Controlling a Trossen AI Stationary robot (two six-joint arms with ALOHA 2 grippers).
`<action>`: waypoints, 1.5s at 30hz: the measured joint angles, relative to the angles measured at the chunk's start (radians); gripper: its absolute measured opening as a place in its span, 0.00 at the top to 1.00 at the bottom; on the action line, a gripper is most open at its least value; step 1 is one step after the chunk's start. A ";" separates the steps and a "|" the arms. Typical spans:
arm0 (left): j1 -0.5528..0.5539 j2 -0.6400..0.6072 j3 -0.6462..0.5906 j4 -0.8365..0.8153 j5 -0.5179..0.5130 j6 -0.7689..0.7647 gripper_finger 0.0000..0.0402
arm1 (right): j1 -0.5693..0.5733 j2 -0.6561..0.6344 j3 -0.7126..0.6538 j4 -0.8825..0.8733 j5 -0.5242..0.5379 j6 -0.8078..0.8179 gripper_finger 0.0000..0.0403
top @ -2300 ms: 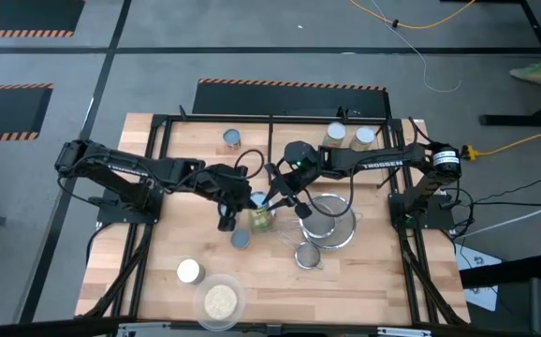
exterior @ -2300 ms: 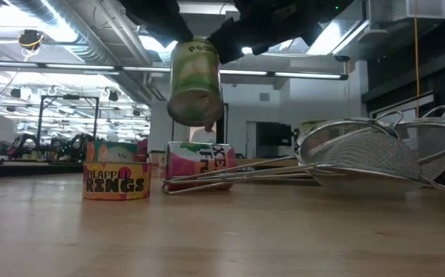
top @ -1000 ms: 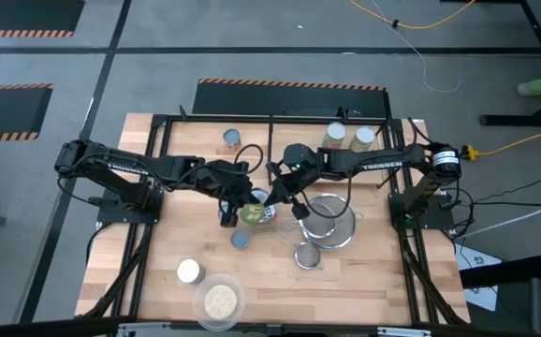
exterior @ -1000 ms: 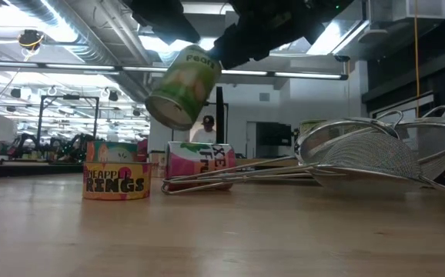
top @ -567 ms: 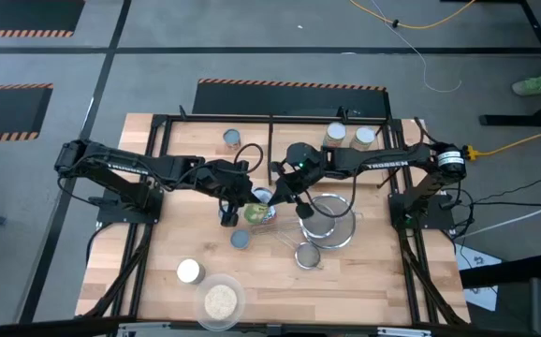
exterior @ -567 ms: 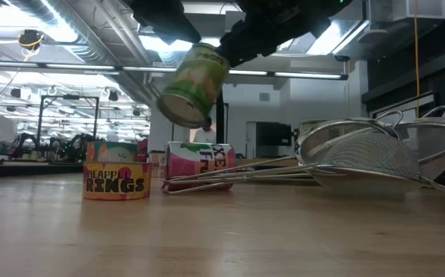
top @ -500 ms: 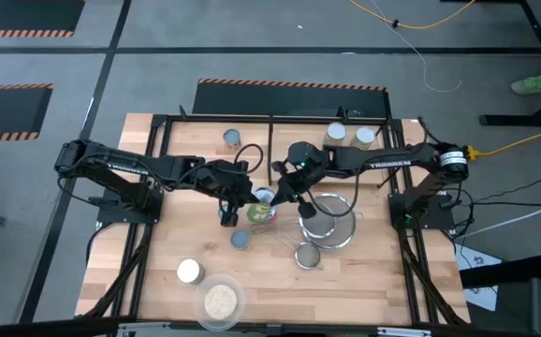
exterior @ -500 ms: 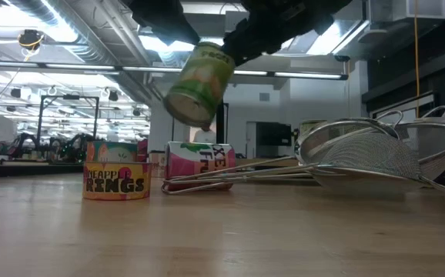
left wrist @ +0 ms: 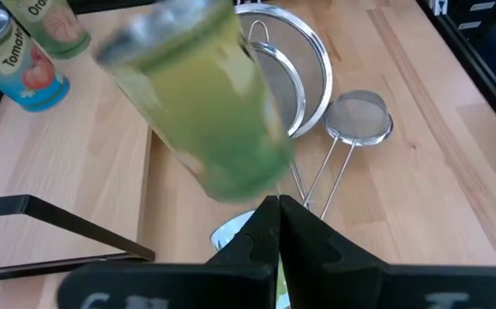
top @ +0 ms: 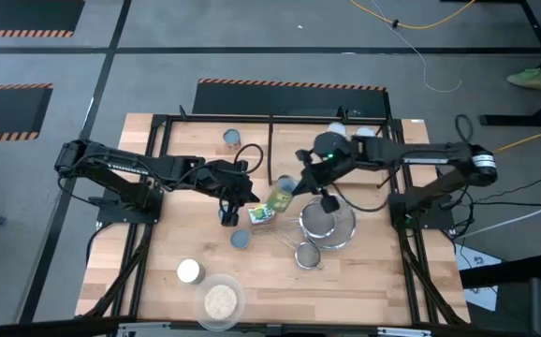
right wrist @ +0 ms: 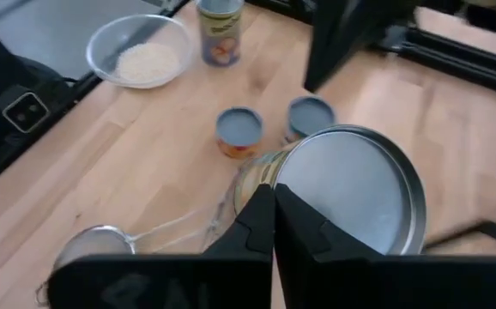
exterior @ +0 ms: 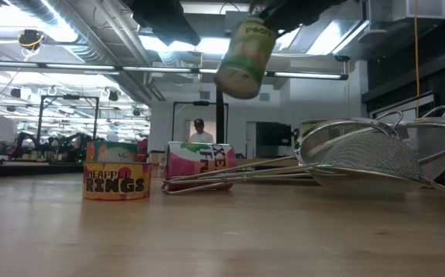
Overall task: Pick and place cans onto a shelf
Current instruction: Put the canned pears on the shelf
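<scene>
Two pincers show from above. My right pincer is clenched on the green can and holds it tilted above the middle of the table, near the front rail of the shelf. My left pincer hangs just beside it, fingers pressed together on nothing. One can stands to the left of the shelf and two cream-topped cans on its right part. On the tabletop a pink-labelled can sits below the held one, a blue-topped can nearer the front, a cream-topped can beside the dish of grains, and three strainers to the right.

At table height, the green can hangs high and tilted, well clear of the wood. Below stand a pineapple-rings can, the pink-labelled can and the strainers. A person stands far behind.

From my left wrist, my closed fingers point at the blurred green can, with the strainers beyond.

From my right wrist, my fingers meet on the rim of the green can, its silver end facing me.
</scene>
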 joint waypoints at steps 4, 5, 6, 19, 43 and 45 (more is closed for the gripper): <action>0.000 0.000 0.000 0.000 0.000 0.000 1.00 | -0.001 -0.065 0.000 -0.073 0.075 -0.016 1.00; 0.000 0.000 0.000 0.000 0.000 0.000 1.00 | -0.003 -0.083 0.000 -0.091 0.094 -0.031 1.00; 0.000 0.000 0.000 0.000 0.000 0.000 1.00 | -0.005 -0.099 0.000 -0.104 0.110 -0.050 1.00; -0.002 0.000 0.000 0.000 0.001 0.000 1.00 | -0.208 -0.169 0.000 -0.157 0.191 -0.189 0.99; -0.022 0.000 0.000 0.000 0.001 0.001 1.00 | -0.510 0.138 0.001 -0.158 0.185 -0.345 0.99; -0.022 0.000 0.000 0.000 0.001 0.001 1.00 | -0.510 0.152 0.000 -0.154 0.185 -0.345 0.99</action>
